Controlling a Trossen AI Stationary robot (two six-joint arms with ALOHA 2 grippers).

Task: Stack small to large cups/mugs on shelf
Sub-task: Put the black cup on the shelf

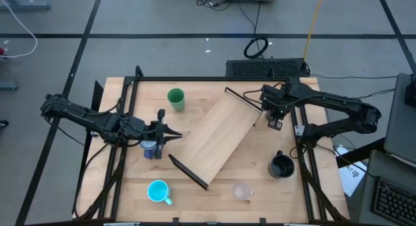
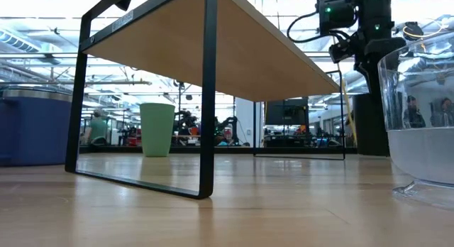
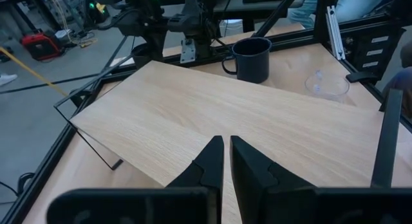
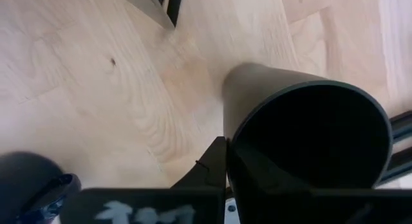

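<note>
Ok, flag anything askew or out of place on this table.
The shelf sits diagonally, skewed against the edges of the table, with no cup on it. The left gripper hovers at its left side, the right gripper by its far-right end. Nothing looks spilled or damaged.

The shelf (image 1: pixel 218 136) shows a light wood board with a smooth matt face, carried on thin black metal brackets (image 2: pixel 206 98). Beneath it, the table (image 1: pixel 260 187) is pale wood with visible grain and a soft sheen. The tiny cup (image 1: pixel 242 191) is clear, glossy plastic. The green tumbler (image 1: pixel 175 98) looks matt. The wide mug (image 3: pixel 252 58) is dark with a dull finish.
</note>
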